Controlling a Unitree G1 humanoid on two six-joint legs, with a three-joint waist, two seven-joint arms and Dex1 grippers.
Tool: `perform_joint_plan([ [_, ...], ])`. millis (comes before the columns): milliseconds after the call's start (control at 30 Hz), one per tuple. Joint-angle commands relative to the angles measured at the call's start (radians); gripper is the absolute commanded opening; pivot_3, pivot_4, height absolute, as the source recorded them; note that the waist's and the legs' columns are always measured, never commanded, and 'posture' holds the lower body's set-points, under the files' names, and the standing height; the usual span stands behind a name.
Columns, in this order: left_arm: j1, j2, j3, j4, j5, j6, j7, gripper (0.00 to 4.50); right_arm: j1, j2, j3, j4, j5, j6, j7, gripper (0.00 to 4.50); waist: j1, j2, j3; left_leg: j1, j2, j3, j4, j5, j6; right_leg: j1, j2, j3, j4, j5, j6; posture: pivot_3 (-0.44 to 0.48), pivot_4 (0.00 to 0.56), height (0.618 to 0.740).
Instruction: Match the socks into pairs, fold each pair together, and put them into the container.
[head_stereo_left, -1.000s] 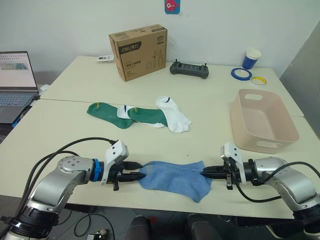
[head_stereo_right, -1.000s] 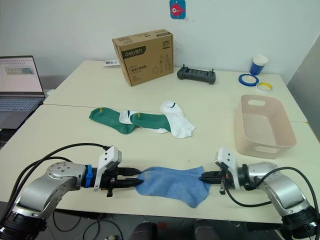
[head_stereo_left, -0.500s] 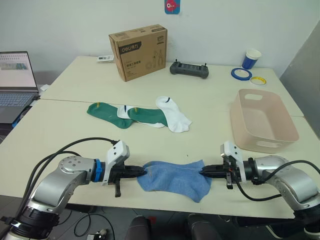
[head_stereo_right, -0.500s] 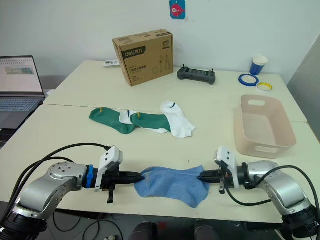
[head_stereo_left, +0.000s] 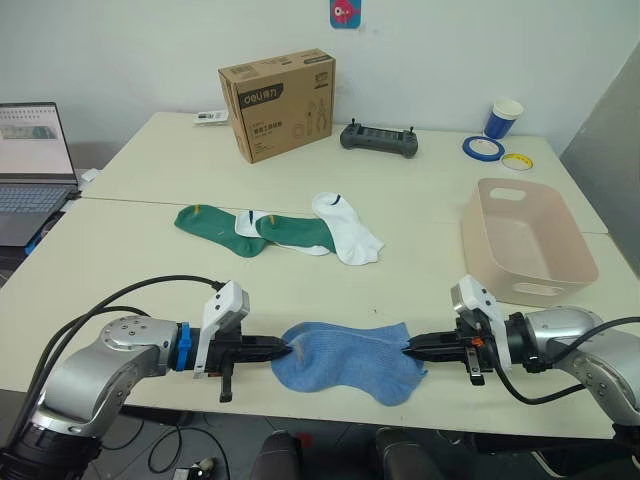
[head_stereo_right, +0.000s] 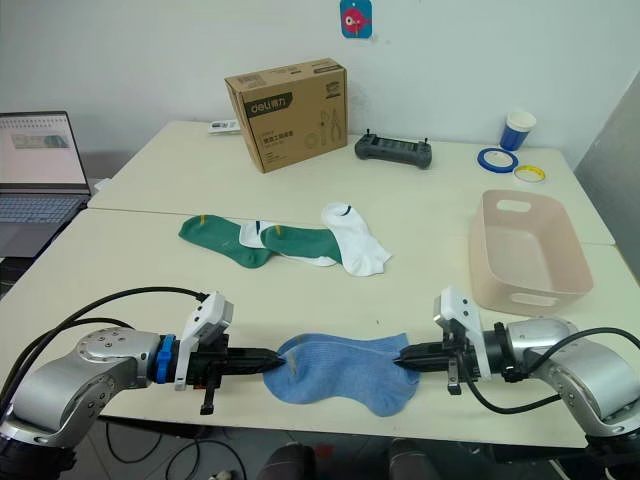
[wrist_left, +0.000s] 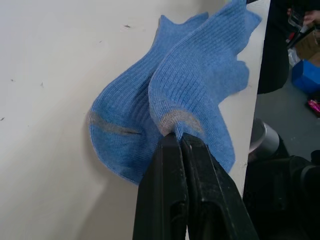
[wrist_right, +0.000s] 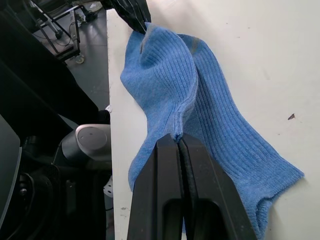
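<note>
Right now both arms are working the blue socks (head_stereo_left: 348, 356) at the near table edge: the left gripper (head_stereo_left: 285, 349) is pinching one end, the right gripper (head_stereo_left: 408, 349) the other, both closed tight on fabric. Folding looks underway; next, one end probably needs carrying over the other. The tub (head_stereo_left: 525, 240) is waiting, empty, to the right.

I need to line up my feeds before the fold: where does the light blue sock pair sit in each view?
Left eye view: light blue sock pair at the table's near edge, stretched between the left hand and the right hand.
Right eye view: same spot.
Left wrist view: fanning out beyond the shut fingers.
Right wrist view: likewise.
Shared landmark: the table's near edge.
</note>
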Motion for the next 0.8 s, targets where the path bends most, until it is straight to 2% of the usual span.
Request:
perform_joint_plan([
  [33, -0.020, 0.005, 0.032, -0.023, -0.032, 0.017, 0.009, 0.02, -0.008, -0.005, -0.031, -0.022, 0.017, -0.002, -0.018, 0.00, 0.000, 0.000, 0.000, 0.000, 0.000, 0.000, 0.000, 0.000, 0.000, 0.000, 0.000, 0.000, 0.000, 0.000, 0.000, 0.000, 0.150, 0.740],
  [167, -0.043, -0.004, 0.021, 0.008, -0.015, 0.013, 0.031, 0.02, -0.041, -0.002, -0.020, 0.036, -0.017, -0.033, -0.021, 0.00, 0.000, 0.000, 0.000, 0.000, 0.000, 0.000, 0.000, 0.000, 0.000, 0.000, 0.000, 0.000, 0.000, 0.000, 0.000, 0.000, 0.150, 0.740],
  [267, -0.047, 0.003, -0.020, 0.043, 0.039, -0.024, 0.029, 0.02, -0.081, 0.015, 0.028, 0.124, -0.082, -0.073, -0.025, 0.00, -0.002, 0.000, 0.000, 0.001, 0.000, 0.001, 0.000, 0.000, 0.000, 0.000, 0.000, 0.000, 0.000, 0.000, 0.000, 0.000, 0.150, 0.740],
  [400, -0.075, -0.032, -0.040, 0.058, 0.048, -0.029, 0.046, 0.02, -0.125, 0.036, 0.095, 0.212, -0.167, -0.150, 0.001, 0.00, 0.000, 0.000, 0.000, 0.001, 0.000, 0.001, 0.000, 0.000, 0.000, 0.000, 0.000, 0.000, 0.000, 0.000, 0.000, 0.000, 0.150, 0.740],
  [800, -0.113, -0.052, -0.099, 0.094, 0.129, -0.069, 0.060, 0.02, -0.132, 0.041, 0.129, 0.238, -0.194, -0.154, 0.044, 0.00, 0.000, 0.000, 0.000, 0.000, 0.000, 0.000, 0.000, 0.000, 0.000, 0.000, 0.000, 0.000, 0.000, 0.000, -0.001, 0.000, 0.150, 0.740],
])
